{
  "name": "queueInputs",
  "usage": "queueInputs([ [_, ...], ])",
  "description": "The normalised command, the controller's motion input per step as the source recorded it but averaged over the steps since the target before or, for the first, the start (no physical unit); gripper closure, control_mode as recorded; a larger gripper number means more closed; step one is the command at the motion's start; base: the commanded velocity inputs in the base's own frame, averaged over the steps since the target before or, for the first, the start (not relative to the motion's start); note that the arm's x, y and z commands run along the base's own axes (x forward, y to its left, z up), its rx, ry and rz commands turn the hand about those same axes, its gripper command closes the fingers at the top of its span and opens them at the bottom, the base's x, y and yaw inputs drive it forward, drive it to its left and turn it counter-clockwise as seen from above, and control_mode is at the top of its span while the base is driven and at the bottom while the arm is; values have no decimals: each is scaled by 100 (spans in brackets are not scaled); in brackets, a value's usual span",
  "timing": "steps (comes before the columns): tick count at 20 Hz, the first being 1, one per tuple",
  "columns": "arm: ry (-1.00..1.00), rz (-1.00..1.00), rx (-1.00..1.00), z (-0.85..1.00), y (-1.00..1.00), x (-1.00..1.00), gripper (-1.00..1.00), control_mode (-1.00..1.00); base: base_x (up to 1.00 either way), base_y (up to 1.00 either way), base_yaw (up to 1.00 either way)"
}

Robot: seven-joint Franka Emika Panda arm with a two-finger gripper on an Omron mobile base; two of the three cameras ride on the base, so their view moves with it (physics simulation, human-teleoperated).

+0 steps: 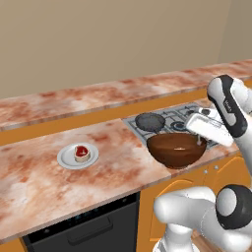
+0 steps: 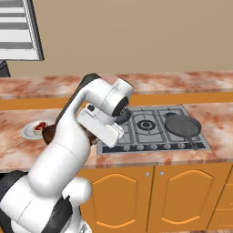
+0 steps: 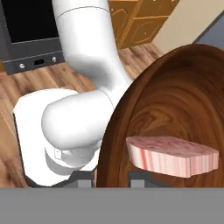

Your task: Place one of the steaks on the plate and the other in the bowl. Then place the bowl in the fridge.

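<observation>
The dark brown wooden bowl [image 1: 176, 149] hangs at the counter's front edge beside the stove. My gripper [image 1: 198, 141] is shut on its right rim. In the hand view the fingertips [image 3: 140, 177] straddle the rim of the bowl [image 3: 175, 100], and the pale pink steak [image 3: 173, 155] lies inside. To the left, the deep red steak [image 1: 81, 151] rests on the small white plate [image 1: 66, 160]. The right base view shows the plate [image 2: 29, 132] behind my arm, with a sliver of the bowl [image 2: 48, 133]. The fridge's pale shelves [image 2: 18, 32] show at top left.
A gas stove [image 1: 172, 118] holds a dark frying pan [image 1: 150, 121] just behind the bowl. A second pan [image 2: 183, 124] sits on the stove's right side. A dark appliance front [image 1: 88, 226] and orange cabinets [image 2: 150, 195] stand below the counter.
</observation>
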Motion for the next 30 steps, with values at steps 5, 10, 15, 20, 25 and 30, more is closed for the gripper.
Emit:
queueInputs([
  [5,-28,5,18,-11,0,-26,100,-100,0,0,0],
  [10,-36,1,-5,-2,1,1,100,-100,0,0,0],
  [15,5,0,-26,4,3,9,100,-100,0,0,0],
  [20,17,0,-14,1,0,1,100,-100,0,0,0],
  [25,3,0,3,0,0,0,100,-100,0,0,0],
  [30,0,0,11,-3,0,0,100,-100,0,0,0],
])
